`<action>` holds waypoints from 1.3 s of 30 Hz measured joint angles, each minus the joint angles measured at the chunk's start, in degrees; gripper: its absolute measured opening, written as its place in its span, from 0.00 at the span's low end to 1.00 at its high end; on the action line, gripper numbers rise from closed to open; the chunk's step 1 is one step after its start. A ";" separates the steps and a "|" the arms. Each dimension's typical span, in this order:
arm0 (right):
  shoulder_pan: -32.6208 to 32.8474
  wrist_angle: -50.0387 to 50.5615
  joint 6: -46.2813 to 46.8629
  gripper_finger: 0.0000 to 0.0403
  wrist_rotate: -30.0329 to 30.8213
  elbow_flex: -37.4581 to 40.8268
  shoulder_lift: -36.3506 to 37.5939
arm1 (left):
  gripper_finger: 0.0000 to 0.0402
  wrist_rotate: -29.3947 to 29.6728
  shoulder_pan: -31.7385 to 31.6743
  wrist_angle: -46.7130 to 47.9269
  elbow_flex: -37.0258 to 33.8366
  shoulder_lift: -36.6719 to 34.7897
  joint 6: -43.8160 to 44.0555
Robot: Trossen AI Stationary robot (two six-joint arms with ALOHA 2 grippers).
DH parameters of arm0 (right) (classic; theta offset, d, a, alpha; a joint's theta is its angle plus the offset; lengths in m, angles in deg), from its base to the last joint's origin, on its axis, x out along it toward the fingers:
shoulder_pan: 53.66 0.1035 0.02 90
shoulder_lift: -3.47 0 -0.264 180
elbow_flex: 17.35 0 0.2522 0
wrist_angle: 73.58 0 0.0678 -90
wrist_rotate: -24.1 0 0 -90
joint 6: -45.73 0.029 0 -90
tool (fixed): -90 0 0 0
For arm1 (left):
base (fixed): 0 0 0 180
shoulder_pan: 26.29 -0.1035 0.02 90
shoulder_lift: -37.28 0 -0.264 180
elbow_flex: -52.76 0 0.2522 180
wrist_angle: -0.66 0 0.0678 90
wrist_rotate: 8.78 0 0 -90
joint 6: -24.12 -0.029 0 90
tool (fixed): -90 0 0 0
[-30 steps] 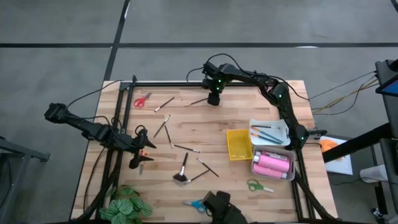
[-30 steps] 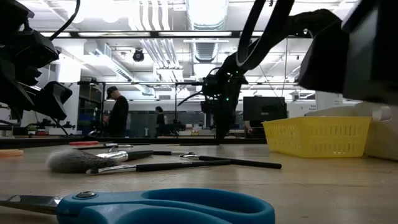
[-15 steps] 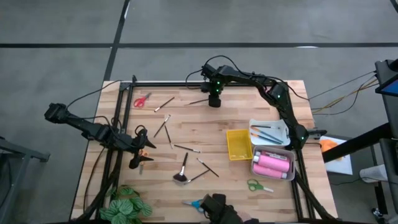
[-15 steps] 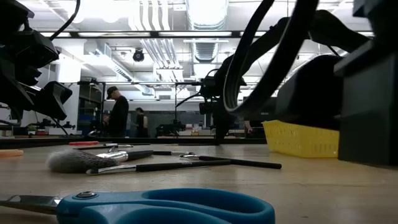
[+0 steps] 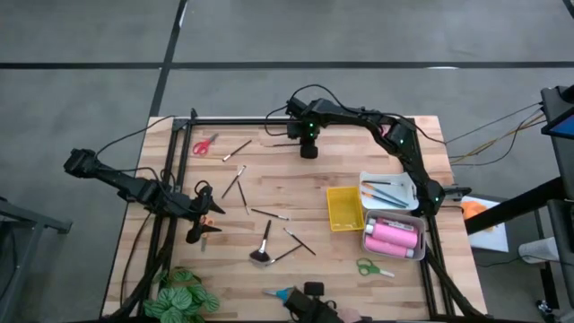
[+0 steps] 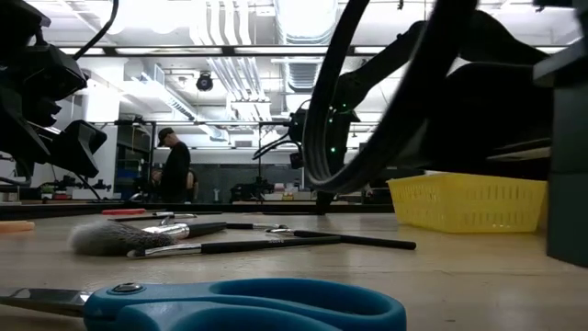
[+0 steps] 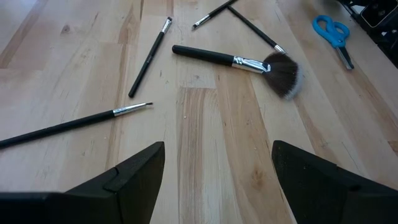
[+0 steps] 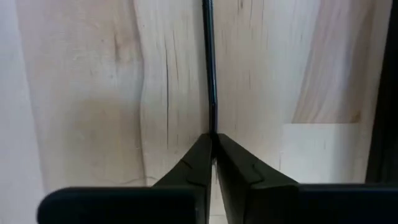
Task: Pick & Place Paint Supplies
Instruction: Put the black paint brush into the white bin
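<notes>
Right gripper [image 5: 308, 151] lowered at far edge of table [image 5: 269, 179], fingers [image 8: 199, 163] pressed together, thin brush [image 8: 209, 68] pinched between tips. Left gripper [image 5: 201, 231] held over table's left side, fingers [image 7: 134, 180] spread wide, nothing held. Fluffy brush [image 7: 245, 63] and blue scissors [image 7: 333, 34] seen lying ahead of it.

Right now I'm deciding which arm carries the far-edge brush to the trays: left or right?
Right. The right gripper is shut on the thin brush at the table's far edge. The left gripper hangs open near the left edge, holding nothing, far from that brush.
</notes>
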 joint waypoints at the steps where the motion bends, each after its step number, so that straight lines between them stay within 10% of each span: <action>1: 0.04 -0.01 0.01 0.04 0.13 0.00 0.00 | 0.75 0.00 -0.01 0.00 0.00 0.02 0.00; 39: -0.14 4.62 13.53 0.03 -6.12 0.22 4.24 | 0.75 0.00 0.01 0.00 0.00 0.02 0.00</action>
